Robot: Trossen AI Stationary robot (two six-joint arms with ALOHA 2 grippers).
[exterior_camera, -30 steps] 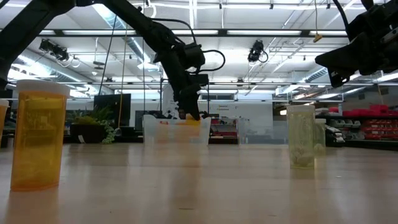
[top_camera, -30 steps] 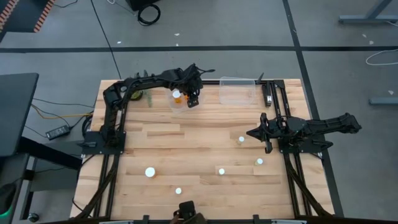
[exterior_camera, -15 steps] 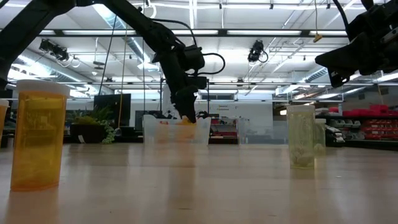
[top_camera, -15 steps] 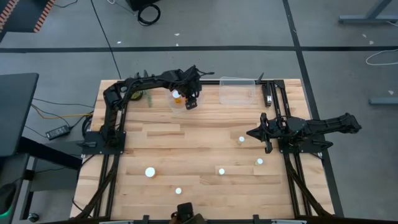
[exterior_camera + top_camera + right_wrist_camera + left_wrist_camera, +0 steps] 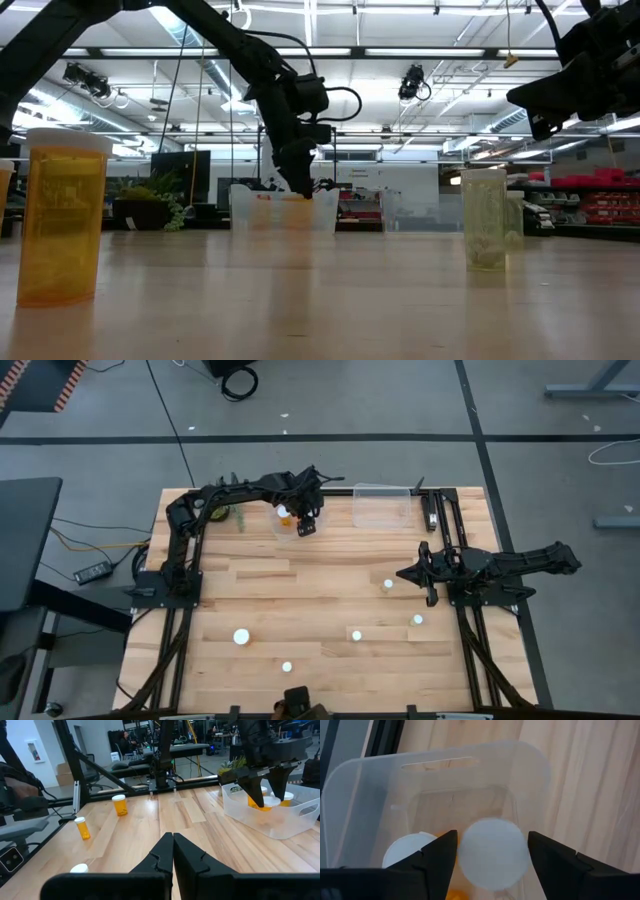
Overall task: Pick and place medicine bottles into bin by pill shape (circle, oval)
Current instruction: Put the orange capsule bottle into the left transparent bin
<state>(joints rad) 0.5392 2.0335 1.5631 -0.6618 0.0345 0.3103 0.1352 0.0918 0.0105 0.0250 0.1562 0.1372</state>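
I see my left end effector (image 5: 309, 525) over the clear tub (image 5: 292, 528) at the table's (image 5: 300, 600) far side, fingers spread wide around a white-capped bottle (image 5: 492, 852) resting inside it, beside another bottle (image 5: 410, 852). My right end effector (image 5: 404, 573) hangs pinched together, holding nothing. Five more medicine bottles (image 5: 241, 636) stand scattered across the table.
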